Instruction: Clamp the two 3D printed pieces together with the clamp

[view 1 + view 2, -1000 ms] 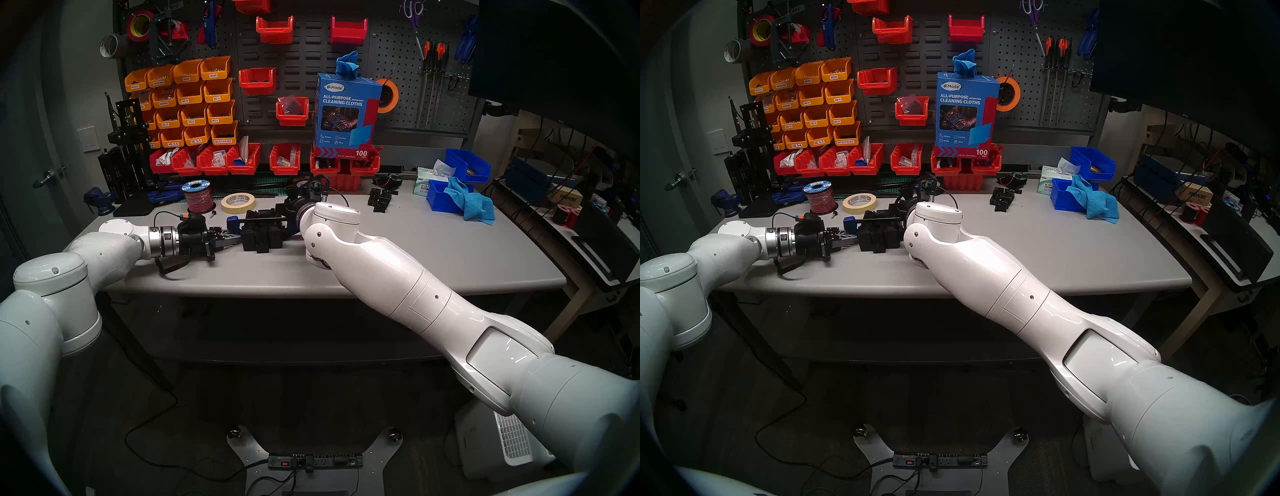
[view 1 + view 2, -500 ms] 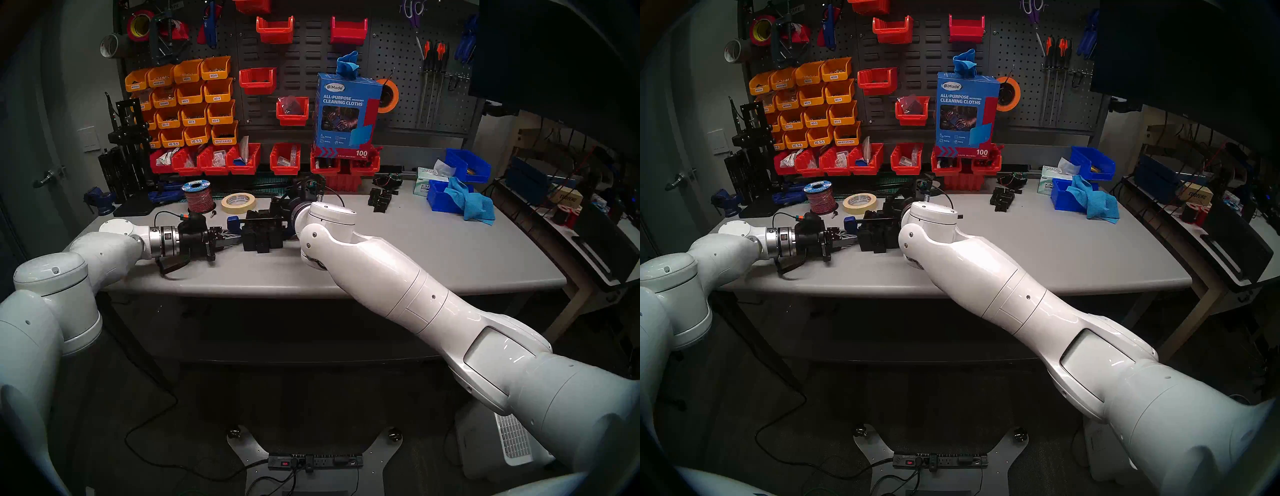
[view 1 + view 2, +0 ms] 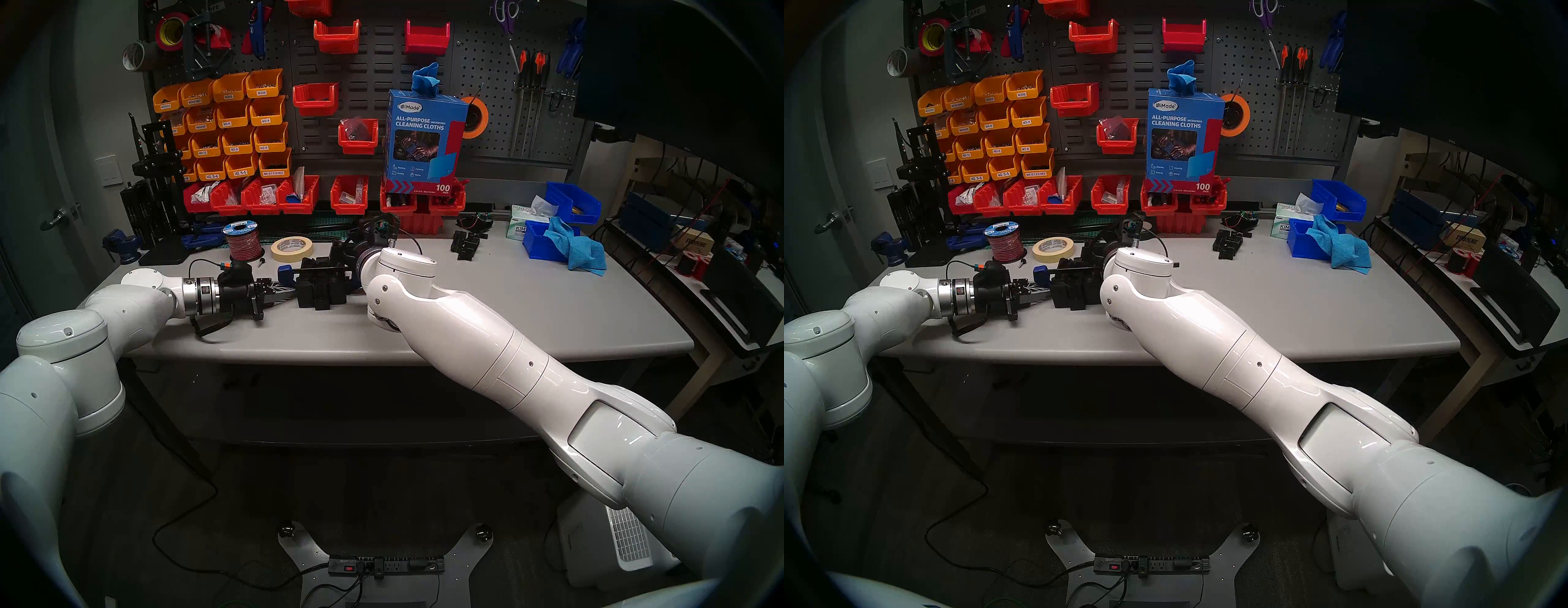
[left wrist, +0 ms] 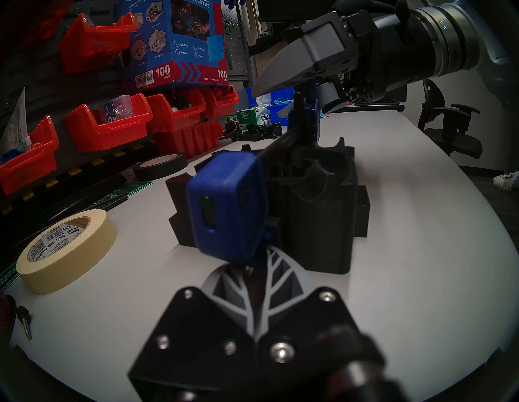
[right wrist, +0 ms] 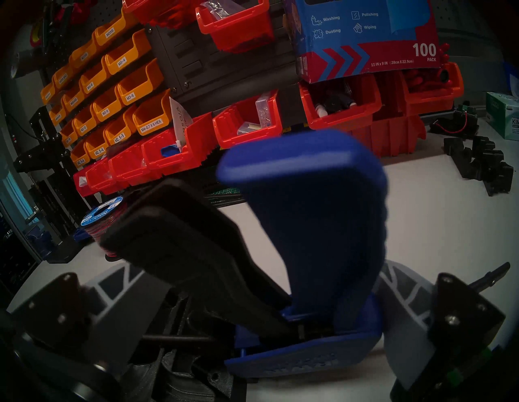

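The two 3D printed pieces (image 3: 320, 288) (image 3: 1076, 288) (image 4: 320, 210) stand side by side on the grey table (image 3: 509, 305). The clamp lies over them, its black bar (image 3: 322, 268) across their notched tops. Its blue end jaw (image 3: 286, 271) (image 4: 227, 202) sits against their left side. My left gripper (image 3: 285, 293) (image 4: 259, 252) is shut on the lower part of that end jaw. My right gripper (image 4: 266, 102) (image 5: 258, 269) is open. Its fingers (image 5: 401, 294) straddle the blue handle (image 5: 309, 210) and black trigger (image 5: 179, 252). In the head views my right wrist hides it.
A masking tape roll (image 3: 292, 248), a wire spool (image 3: 242, 242) and a black tape roll (image 4: 160, 168) lie behind the pieces. A heap of small black parts (image 3: 466, 244) and blue bins with a cloth (image 3: 551, 242) are to the right. Red bins (image 3: 297, 195) line the back.
My right arm has shifted a little left toward the pieces, taking the clamp's handle end with it, and has held still for the last half second. My left arm has not moved.
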{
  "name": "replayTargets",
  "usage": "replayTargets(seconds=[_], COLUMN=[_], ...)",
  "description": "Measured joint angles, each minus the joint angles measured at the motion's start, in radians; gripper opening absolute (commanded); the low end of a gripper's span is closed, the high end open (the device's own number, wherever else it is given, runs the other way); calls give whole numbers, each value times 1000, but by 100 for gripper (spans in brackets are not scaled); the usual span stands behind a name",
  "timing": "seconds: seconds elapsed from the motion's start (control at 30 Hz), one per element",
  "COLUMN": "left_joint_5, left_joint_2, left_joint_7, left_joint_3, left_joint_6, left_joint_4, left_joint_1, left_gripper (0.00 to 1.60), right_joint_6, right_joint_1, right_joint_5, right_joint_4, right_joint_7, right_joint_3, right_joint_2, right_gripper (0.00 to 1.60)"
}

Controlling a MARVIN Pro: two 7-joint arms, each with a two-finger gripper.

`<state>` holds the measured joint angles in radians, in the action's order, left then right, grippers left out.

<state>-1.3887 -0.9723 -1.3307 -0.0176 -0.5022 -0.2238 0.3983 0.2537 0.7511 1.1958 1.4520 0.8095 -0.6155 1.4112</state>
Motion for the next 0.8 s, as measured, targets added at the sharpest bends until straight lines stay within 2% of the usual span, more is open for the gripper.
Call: replayTargets(seconds=[0.37,0.8], left_joint_5=[0,0], left_joint_2=[0,-3], left_joint_7=[0,0], left_joint_3=[0,-1], left_joint_6=[0,0], left_joint_4=[0,-1], left_joint_1=[0,0], left_gripper=[0,0], right_joint_6=[-8,-17], right_joint_1=[-4,-4], right_joint_5=[-8,-97], right_joint_4=[9,29], right_joint_7=[3,31], right_joint_3=[21,97], right_joint_2=[-13,-39], right_gripper=[160,160])
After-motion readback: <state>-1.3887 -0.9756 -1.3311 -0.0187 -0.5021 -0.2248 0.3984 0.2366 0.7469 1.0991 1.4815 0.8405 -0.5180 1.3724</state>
